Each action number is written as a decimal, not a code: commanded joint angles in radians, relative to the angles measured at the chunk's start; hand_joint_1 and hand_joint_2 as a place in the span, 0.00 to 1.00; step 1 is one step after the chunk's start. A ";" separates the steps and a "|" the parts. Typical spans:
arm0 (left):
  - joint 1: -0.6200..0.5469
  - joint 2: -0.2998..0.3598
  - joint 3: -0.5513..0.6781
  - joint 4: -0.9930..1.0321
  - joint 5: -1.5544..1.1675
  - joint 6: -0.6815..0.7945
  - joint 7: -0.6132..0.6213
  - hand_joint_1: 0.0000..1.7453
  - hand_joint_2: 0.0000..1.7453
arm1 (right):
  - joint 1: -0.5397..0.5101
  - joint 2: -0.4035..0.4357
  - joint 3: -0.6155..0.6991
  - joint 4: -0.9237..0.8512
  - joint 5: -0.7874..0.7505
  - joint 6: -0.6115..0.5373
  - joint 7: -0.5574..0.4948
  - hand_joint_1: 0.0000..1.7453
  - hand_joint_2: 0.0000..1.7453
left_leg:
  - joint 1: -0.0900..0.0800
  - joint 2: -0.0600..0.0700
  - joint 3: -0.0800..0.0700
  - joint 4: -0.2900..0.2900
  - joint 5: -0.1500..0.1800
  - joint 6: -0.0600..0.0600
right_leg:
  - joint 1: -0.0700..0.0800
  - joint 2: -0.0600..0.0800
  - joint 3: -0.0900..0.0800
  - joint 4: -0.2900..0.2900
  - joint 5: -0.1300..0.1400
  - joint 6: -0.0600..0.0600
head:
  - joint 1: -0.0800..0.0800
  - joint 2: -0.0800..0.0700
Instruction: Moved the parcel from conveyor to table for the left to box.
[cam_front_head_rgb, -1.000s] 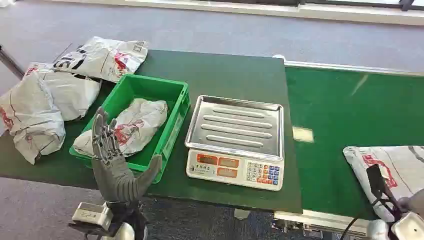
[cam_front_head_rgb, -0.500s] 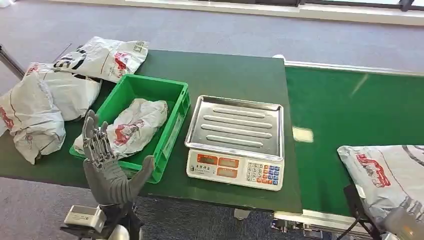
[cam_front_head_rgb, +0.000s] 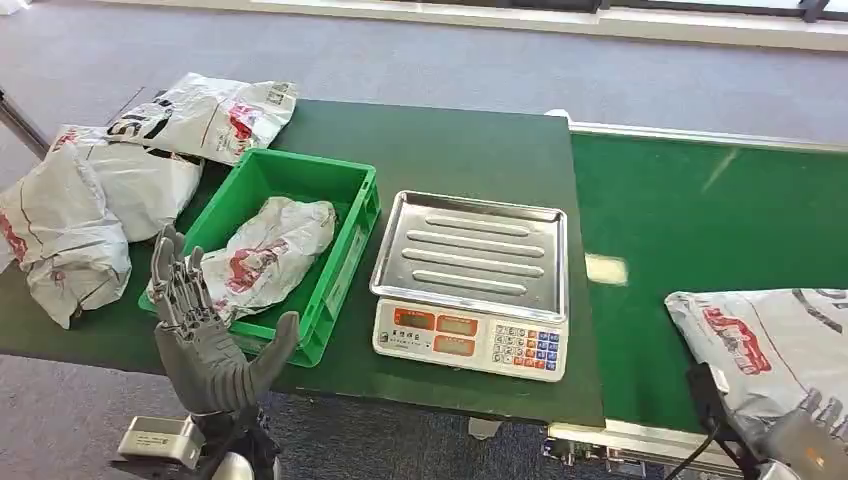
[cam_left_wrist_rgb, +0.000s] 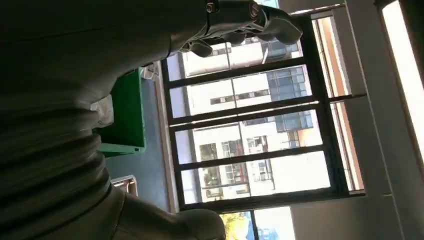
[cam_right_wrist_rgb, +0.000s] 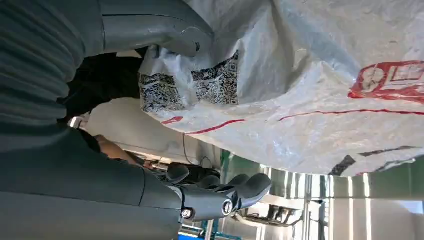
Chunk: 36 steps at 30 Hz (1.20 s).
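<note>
Reaching in from the near edge of the green conveyor belt (cam_front_head_rgb: 700, 220), the robot's right hand (cam_front_head_rgb: 805, 440) sits right at the closest corner of a white plastic mailer parcel (cam_front_head_rgb: 765, 350) printed with red markings. In the right wrist view the thumb (cam_right_wrist_rgb: 165, 35) presses against the parcel's wrinkled film beside a black code label (cam_right_wrist_rgb: 192, 85), while the darker fingers (cam_right_wrist_rgb: 225, 192) lie spread apart from the bag, so the hand looks open and not gripping. The left hand (cam_front_head_rgb: 205, 335) is raised well away on the other side, fingers spread and holding nothing, just in front of a green bin (cam_front_head_rgb: 345, 265) that already contains one parcel. Between the two hands stands an electronic scale (cam_front_head_rgb: 470, 285) with a steel tray. The step in hand appears to be the pickup. The next move likely calls for closing the fingers under the parcel's edge, then lifting it toward the table (cam_front_head_rgb: 450, 140).
</note>
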 joint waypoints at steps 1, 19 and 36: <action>-0.013 -0.002 0.028 0.024 0.004 -0.018 0.003 0.00 1.00 | -0.020 0.036 0.007 -0.269 -0.022 -0.301 -0.281 0.00 1.00 | -0.001 0.006 0.000 0.000 -0.001 0.000 | -0.001 0.004 -0.002 0.000 0.001 -0.001 | 0.000 0.000; -0.067 0.027 0.001 0.050 0.013 -0.018 0.010 0.00 1.00 | -0.172 -0.312 0.392 0.144 0.030 -0.301 0.132 0.00 1.00 | -0.001 0.006 0.003 -0.001 0.000 0.001 | -0.001 0.005 0.002 -0.002 0.003 0.001 | 0.000 0.000; -0.069 0.033 0.006 0.055 0.021 -0.015 -0.001 0.00 1.00 | -0.327 -0.270 0.351 0.386 0.030 -0.290 -0.008 0.00 1.00 | -0.001 0.006 0.003 -0.001 0.001 0.001 | -0.001 0.005 0.002 -0.002 0.003 0.000 | 0.000 0.000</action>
